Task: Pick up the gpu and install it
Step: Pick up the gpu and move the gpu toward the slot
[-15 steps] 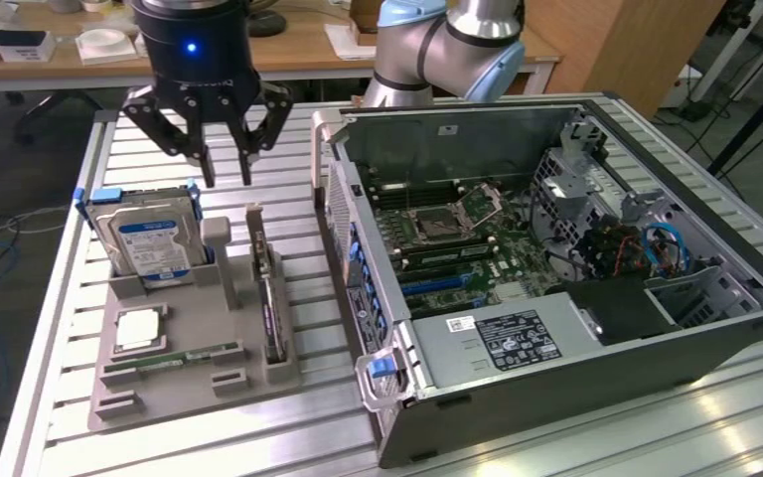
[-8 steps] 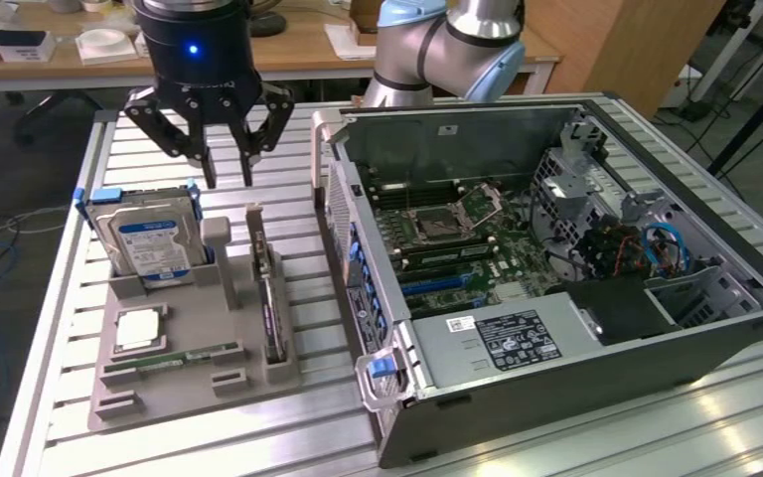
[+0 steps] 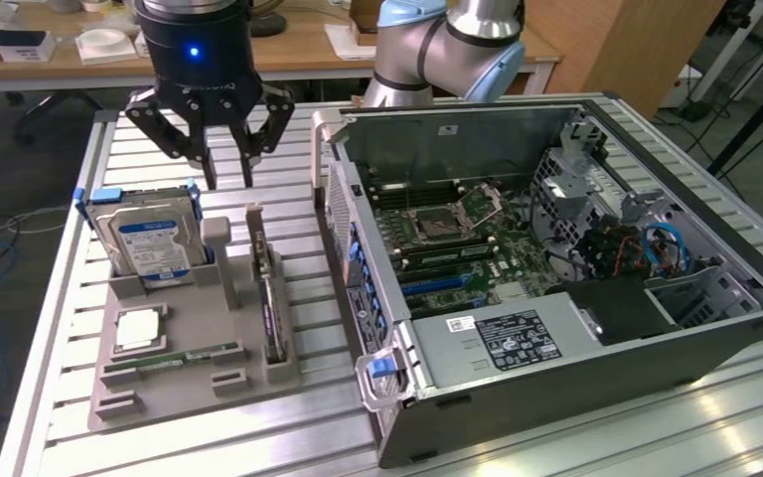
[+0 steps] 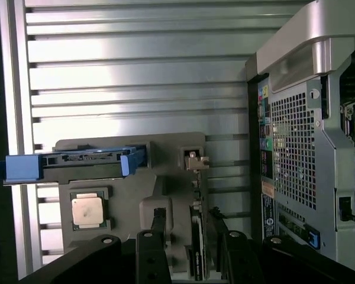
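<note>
the fingers (image 3: pixel 273 121) of your gripper (image 3: pixel 216 161) are spread apart and grasp nothing. in the exterior view the gripper hangs above the 12 o'clock end of the gray holder (image 3: pixel 156 383). the gpu (image 3: pixel 267 298) stands on its edge in a slot of this holder, at about 5 o'clock from the gripper, and nothing touches it. the hard drive (image 3: pixel 150 243) stands at 7 o'clock from the gripper. the open computer case (image 3: pixel 342 214) is at 3 o'clock from the holder.
</note>
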You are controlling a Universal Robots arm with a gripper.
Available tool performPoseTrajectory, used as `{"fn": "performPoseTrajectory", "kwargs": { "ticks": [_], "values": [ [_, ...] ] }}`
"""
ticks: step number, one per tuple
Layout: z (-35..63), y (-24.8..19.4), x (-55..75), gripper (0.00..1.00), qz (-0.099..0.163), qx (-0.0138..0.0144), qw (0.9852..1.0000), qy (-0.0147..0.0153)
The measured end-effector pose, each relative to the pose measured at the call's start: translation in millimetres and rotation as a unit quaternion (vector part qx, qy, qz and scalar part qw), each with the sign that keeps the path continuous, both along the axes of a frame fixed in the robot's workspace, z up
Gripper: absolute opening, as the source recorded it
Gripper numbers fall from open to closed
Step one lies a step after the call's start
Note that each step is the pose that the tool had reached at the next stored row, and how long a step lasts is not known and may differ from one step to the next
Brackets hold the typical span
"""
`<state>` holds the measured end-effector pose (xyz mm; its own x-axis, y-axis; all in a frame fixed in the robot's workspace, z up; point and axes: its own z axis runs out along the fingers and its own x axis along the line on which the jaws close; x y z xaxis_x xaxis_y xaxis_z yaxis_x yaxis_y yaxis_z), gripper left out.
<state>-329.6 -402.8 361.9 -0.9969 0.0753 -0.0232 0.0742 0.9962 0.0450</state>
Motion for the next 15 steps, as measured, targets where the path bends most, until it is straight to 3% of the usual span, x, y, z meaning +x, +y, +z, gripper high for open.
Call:
{"fn": "performPoseTrajectory", "kwargs": {
  "ticks": [15],
  "values": [
    [-3.1,0.0,0.0,0.41,0.0,0.0,1.0,0.0]
  ]
}}
